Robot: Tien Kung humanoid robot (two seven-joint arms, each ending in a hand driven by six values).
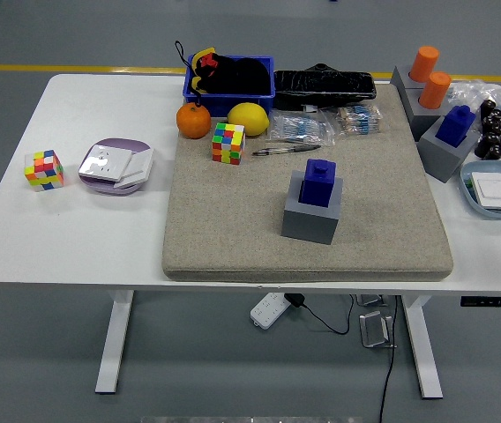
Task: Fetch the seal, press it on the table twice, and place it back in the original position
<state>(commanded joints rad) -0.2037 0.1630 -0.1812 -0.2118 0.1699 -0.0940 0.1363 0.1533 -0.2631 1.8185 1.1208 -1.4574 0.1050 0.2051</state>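
Blue seal [319, 182] sits upright in its grey holder [311, 216] on the mat [233, 220]; fits either fetch pending or already returned. No hands visible, fingers unknowable.

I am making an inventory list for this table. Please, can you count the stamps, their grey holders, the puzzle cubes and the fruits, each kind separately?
Blue stamps: 2
Orange stamps: 2
Grey holders: 4
Puzzle cubes: 2
Fruits: 2, an orange and a lemon
Total: 12
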